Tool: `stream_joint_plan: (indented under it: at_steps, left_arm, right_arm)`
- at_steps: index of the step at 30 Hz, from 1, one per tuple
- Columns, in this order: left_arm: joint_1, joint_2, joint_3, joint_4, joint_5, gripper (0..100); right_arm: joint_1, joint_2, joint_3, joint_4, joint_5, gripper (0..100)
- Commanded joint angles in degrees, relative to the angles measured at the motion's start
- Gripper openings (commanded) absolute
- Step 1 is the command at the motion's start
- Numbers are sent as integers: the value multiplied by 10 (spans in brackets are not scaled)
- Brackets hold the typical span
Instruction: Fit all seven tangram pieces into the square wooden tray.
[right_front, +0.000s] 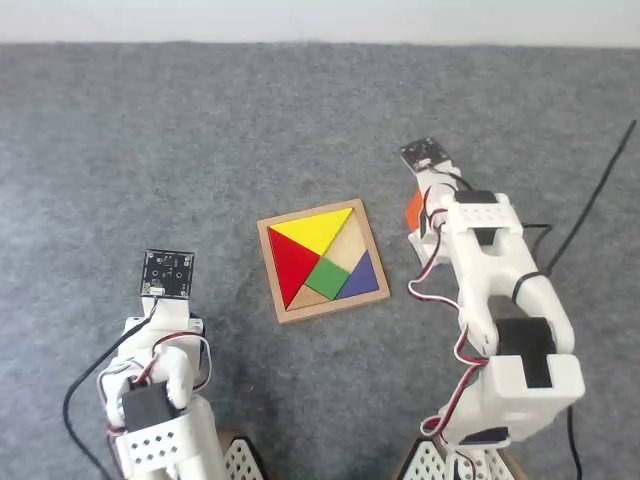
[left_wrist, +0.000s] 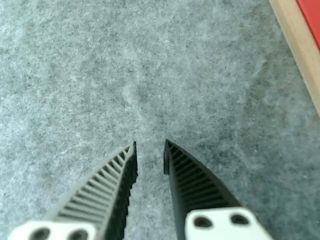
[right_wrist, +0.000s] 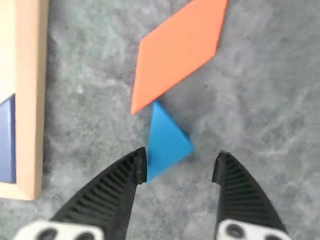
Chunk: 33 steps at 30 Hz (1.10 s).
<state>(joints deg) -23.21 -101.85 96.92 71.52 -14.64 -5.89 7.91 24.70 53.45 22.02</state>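
- Covering the bench (right_front: 150, 130) is a grey, felt-like mat, and everything stands on it.
- Right arm (right_front: 500, 290): it stretches from the near edge along the right side of the tray, with its wrist bent down toward the mat.
- Left arm (right_front: 160, 390): it is folded back at the near left, well apart from the tray's left corner.
- Right gripper (right_wrist: 182, 157): it is spread wide and grips nothing. The light blue triangle lies between its jaws, with one fingertip right at the triangle's edge.
- Left gripper (left_wrist: 150, 145): it hangs over bare mat with only a narrow gap between the jaws, and it has hold of nothing.
- The square wooden tray (right_front: 276, 300) lies slightly turned in the middle of the bench.
- Inside it are a yellow triangle (right_front: 312, 230) at the far side and a red triangle (right_front: 290, 264) at the left.
- A dark blue triangle (right_front: 360, 280) fills the near right corner, with a green square (right_front: 327, 277) beside it.
- Bare wood shows at the tray's right side and near edge.
- An orange parallelogram (right_wrist: 177, 47) lies on the mat to the right of the tray.
- The light blue triangle (right_wrist: 167, 142) lies with its tip just at the parallelogram's corner.
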Motion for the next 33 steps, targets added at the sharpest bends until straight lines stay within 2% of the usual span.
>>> stream_joint_plan:
  at_steps: [1,9,19,24,30,33]
  left_arm:
    - [-4,-7,-4,4,-5,87]
    - [-4,-7,-4,4,-5,87]
    - [-4,-7,-4,4,-5,87]
    - [-4,-7,-4,4,-5,87]
    - [-4,-7,-4,4,-5,87]
    - [-4,-7,-4,4,-5,87]
  right_arm:
    - [2,-2,-56,22,7,232]
    - [0,44,-72,7,8,231]
    - [0,145,-185,80,8,219]
    - [-3,131,-194,123,42,133]
    - [2,87,-189,140,35,183]
    - [-2,95,-184,122,35,175]
